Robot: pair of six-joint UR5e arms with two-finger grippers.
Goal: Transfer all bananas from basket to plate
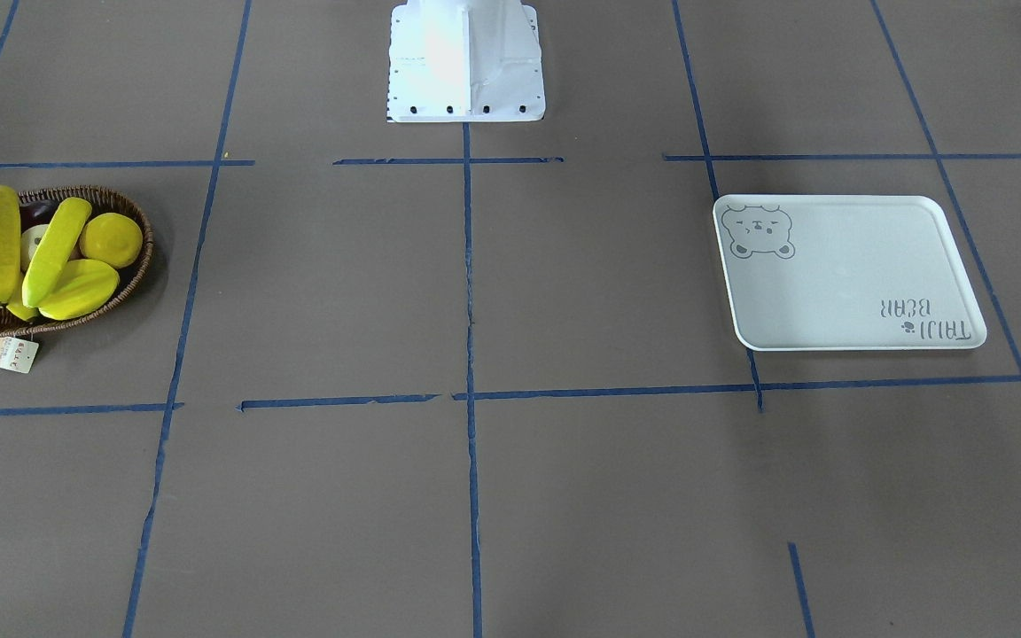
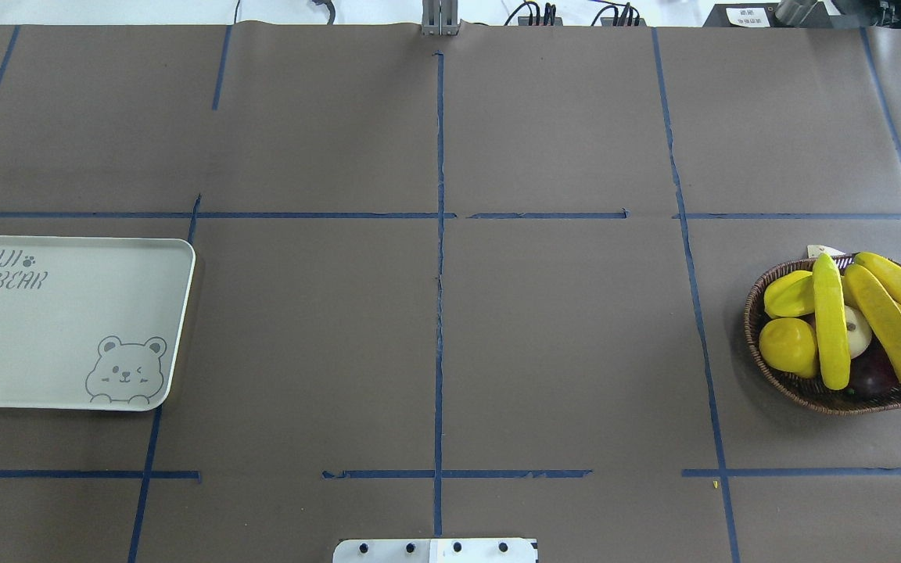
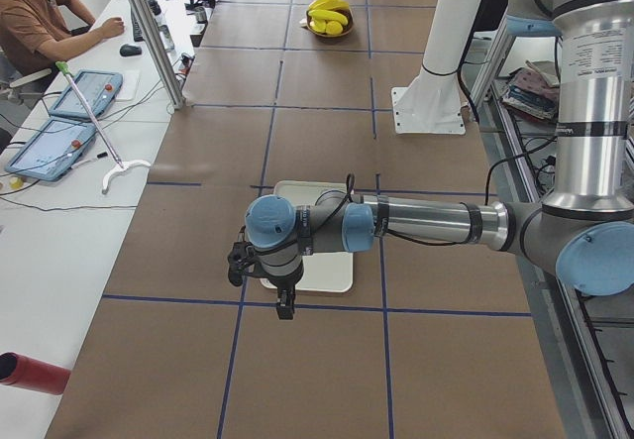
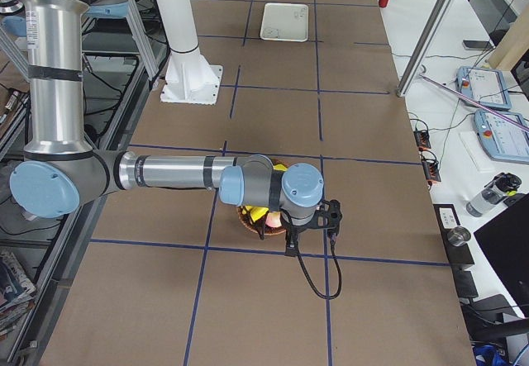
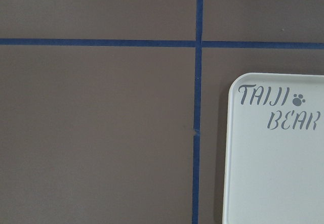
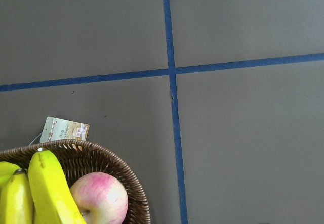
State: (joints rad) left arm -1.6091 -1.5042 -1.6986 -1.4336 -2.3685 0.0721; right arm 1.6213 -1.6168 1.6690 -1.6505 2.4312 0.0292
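Observation:
Four long yellow bananas (image 2: 831, 320) lie across a brown wicker basket (image 2: 752, 313) at the table's right end; they also show in the front view (image 1: 1, 239) and the right wrist view (image 6: 48, 193). The white bear-print plate (image 2: 44, 328) lies at the left end with nothing on it. My left gripper (image 3: 284, 305) hangs above the plate's outer end (image 3: 332, 275). My right gripper (image 4: 291, 246) hangs above the basket's outer side (image 4: 252, 217). Both grippers show only in the side views, so I cannot tell whether they are open or shut.
The basket also holds a star fruit (image 2: 791, 293), a round yellow citrus (image 2: 788, 346), an apple (image 6: 98, 196) and a dark fruit (image 2: 873, 375). A paper tag (image 1: 10, 353) hangs from its rim. The robot base (image 1: 466, 62) stands mid-table. An operator (image 3: 30, 13) sits at a side desk.

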